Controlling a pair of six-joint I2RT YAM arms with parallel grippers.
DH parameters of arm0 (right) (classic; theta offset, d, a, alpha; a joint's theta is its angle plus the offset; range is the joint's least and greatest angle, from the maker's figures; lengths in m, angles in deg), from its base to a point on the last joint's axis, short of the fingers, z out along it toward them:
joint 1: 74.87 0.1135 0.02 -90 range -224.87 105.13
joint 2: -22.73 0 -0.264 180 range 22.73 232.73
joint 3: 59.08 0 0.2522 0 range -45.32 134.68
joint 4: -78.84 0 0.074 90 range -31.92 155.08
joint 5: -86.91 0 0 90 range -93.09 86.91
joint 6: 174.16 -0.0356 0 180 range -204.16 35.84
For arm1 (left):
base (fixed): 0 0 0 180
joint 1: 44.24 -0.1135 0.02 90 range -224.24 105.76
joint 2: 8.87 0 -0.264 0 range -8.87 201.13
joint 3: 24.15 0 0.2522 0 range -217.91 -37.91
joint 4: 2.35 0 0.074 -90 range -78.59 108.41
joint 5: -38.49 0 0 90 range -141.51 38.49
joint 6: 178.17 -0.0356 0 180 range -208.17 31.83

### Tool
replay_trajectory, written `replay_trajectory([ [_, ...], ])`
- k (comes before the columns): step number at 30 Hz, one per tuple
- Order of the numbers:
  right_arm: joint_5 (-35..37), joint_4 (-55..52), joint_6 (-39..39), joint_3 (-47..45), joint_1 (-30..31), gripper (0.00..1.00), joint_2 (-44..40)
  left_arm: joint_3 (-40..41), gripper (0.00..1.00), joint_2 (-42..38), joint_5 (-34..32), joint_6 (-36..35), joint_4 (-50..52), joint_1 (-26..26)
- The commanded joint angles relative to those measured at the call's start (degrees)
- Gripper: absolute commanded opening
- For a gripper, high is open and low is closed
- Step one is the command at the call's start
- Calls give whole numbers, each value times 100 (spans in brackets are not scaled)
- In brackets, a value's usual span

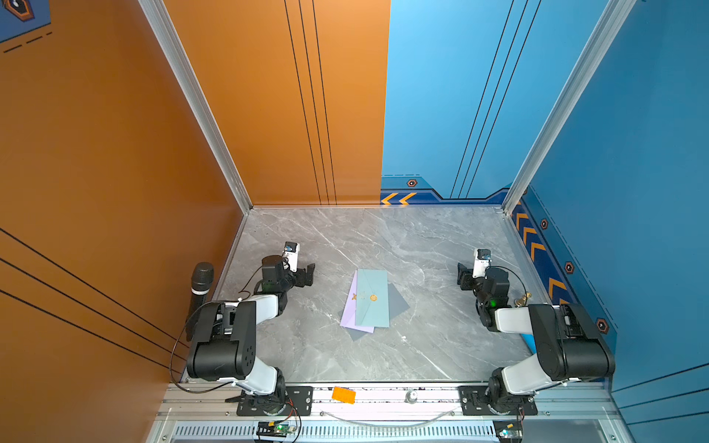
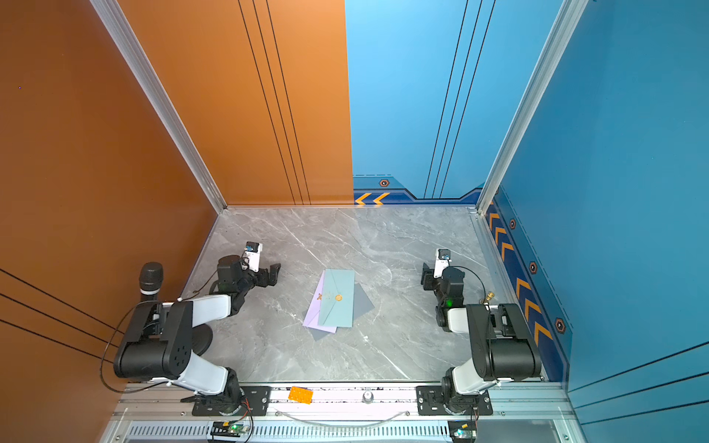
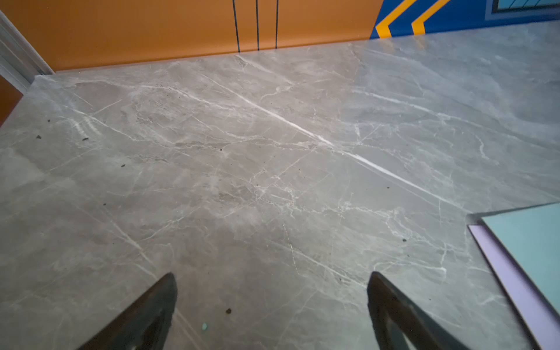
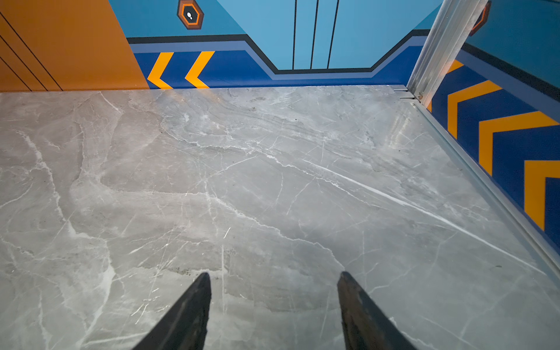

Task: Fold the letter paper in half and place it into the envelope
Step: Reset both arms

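Status: teal envelope lies flat mid-bench, flap side up, flap down, gold seal at its middle. A lilac envelope with its own gold seal sits under the teal one, slightly skewed. It sticks out along the teal envelope's long edge on the left-arm side and past its near end. Most of it is covered. There is a darker grey patch on the envelope's other long side and off its near end: sheet or shadow, can't tell.

Both arms are clear of the envelope. The left claw sits on the lilac envelope's side of the teal one, apart from it, jaws spread wide, nothing between them. In the left wrist view its tips hang over bare bench, with a corner of the teal envelope and a strip of the lilac one at the frame edge.

The right claw is on the opposite side of the envelope, a bit farther off than the left one, jaws apart and empty. The right wrist view shows bare marble under the tips.

Extras: a microphone stands beyond the left arm, on the bench. An orange tag lies on the front rail, nearer the camera than the envelope.
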State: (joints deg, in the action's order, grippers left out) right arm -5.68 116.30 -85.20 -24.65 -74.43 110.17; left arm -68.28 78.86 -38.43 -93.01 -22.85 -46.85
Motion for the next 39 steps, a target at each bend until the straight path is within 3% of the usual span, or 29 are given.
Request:
replay_trajectory([
  [1, 179, 75, 12, -32, 42, 68, 1, 148, 98, -24, 253, 227, -379, -48],
  [8, 289, 5, -37, 4, 43, 68, 8, 173, 98, -39, 133, 177, -381, 9],
  [11, 400, -120, -93, 80, 34, 70, 18, 266, 98, -60, -237, 222, -512, 65],
  [13, 439, -208, -162, 137, -8, 71, 35, 654, 98, -74, -1031, 378, -1054, 142],
  [14, 441, -218, -183, 139, -21, 72, 34, 969, 97, 299, -1267, 519, -2313, 173],
  [16, 457, -220, -175, 139, -18, 72, 25, 766, 98, 70, -868, 390, -1405, 106],
  [18, 467, -217, -177, 139, -14, 72, 31, 908, 98, 213, -1113, 326, -1984, 261],
  [23, 476, -209, -177, 138, -10, 75, 28, 877, 98, 149, -1043, 339, -1812, 226],
  [24, 485, -209, -176, 139, -10, 99, 28, 876, 98, 141, -1051, 335, -1813, 239],
  [39, 514, -198, -169, 136, 16, 100, 28, 846, 98, 189, -1167, 339, -1823, 252],
])
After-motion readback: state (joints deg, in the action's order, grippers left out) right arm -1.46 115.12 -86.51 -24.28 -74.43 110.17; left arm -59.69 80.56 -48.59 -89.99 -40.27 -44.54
